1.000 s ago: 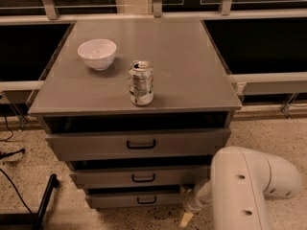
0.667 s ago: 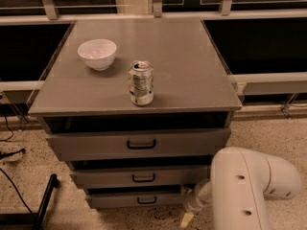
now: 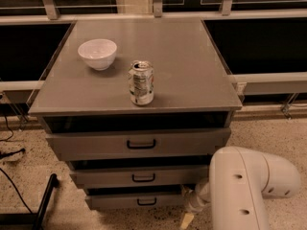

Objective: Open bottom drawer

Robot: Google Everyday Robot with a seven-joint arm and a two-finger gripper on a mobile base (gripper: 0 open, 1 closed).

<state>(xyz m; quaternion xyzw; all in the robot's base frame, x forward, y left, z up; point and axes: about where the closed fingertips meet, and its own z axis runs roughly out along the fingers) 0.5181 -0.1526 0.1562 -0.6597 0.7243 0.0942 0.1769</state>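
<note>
The bottom drawer (image 3: pixel 115 201) is the narrowest grey front, lowest on the cabinet, with a small black bar handle (image 3: pixel 146 201). It looks level with the cabinet's stepped fronts. My gripper (image 3: pixel 186 218) hangs low beside the drawer's right end, near the floor, below my white arm (image 3: pixel 240 190). It is apart from the handle, to its right. The arm's white housing hides most of the gripper.
The mid-sized drawer (image 3: pixel 110 177) and the widest top drawer (image 3: pixel 96 145) sit above. On the cabinet top stand a soda can (image 3: pixel 141 83) and a white bowl (image 3: pixel 97 53). A black stand leg (image 3: pixel 45 198) and cables lie on the speckled floor at left.
</note>
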